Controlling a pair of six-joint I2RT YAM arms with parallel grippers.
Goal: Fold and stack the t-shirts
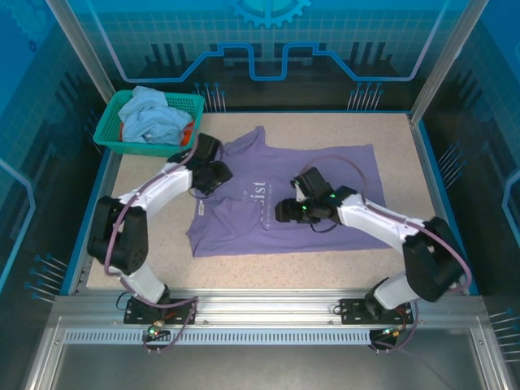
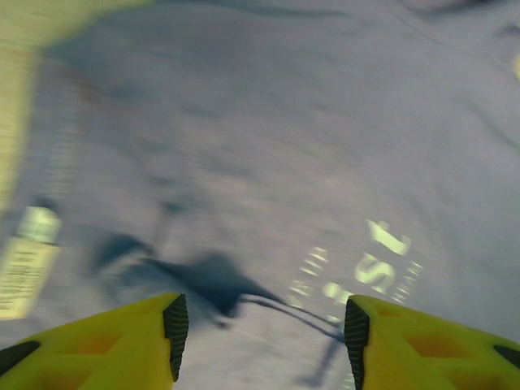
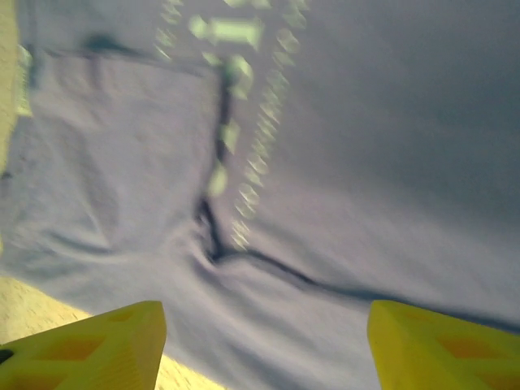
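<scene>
A lavender-purple t-shirt point(image 1: 280, 191) with white chest lettering point(image 1: 258, 193) lies on the table, partly folded, one sleeve towards the back. My left gripper point(image 1: 213, 179) hovers over the shirt's left part. In the left wrist view its yellow fingers point(image 2: 122, 341) stand apart with nothing between them, just above the cloth point(image 2: 244, 146) and near the lettering point(image 2: 382, 260). My right gripper point(image 1: 284, 213) is over the shirt's middle, open and holding nothing. Beneath it a folded edge point(image 3: 268, 264) crosses the cloth. A light-blue t-shirt point(image 1: 154, 114) and an orange one point(image 1: 188, 132) lie in the basket.
The teal mesh basket point(image 1: 110, 134) stands at the back left corner of the table. Bare speckled tabletop point(image 1: 154, 244) runs along the near side and left of the shirt. Blue frame walls close in the table at the back, left and right.
</scene>
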